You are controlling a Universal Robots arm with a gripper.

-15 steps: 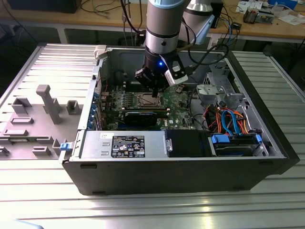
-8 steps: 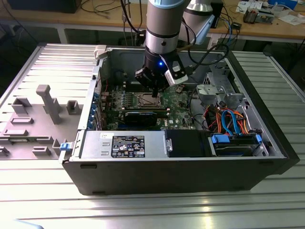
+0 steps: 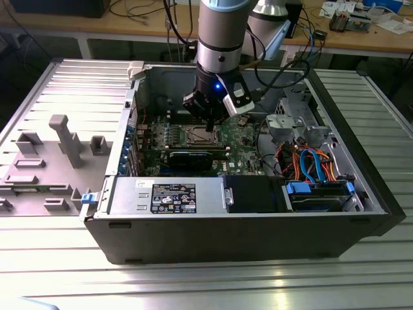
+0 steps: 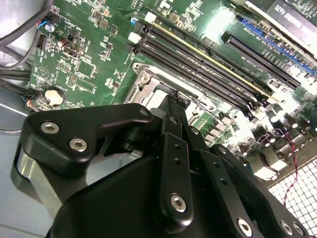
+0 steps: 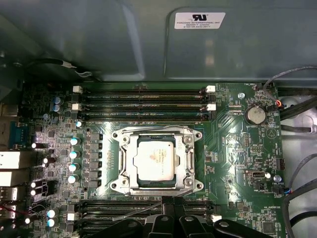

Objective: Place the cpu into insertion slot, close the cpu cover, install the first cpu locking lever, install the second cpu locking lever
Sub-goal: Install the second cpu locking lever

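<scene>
The exterior view looks down at a slant from in front of the open grey metal computer case, taking in the whole case from some way off. The first wrist view faces straight down, close over the green circuit board. The second wrist view looks past the black gripper at a low slant, nearer still; both wrist views share the square silver-rimmed socket.

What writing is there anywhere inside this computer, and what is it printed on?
White sticker on the case wall: "FOXCONN INTERNATIONAL INC", above smaller print.
Black label on the silver box: too small to read.
Green circuit board: tiny white markings, unreadable.
cpu: faint marks on its top, unreadable.
</scene>
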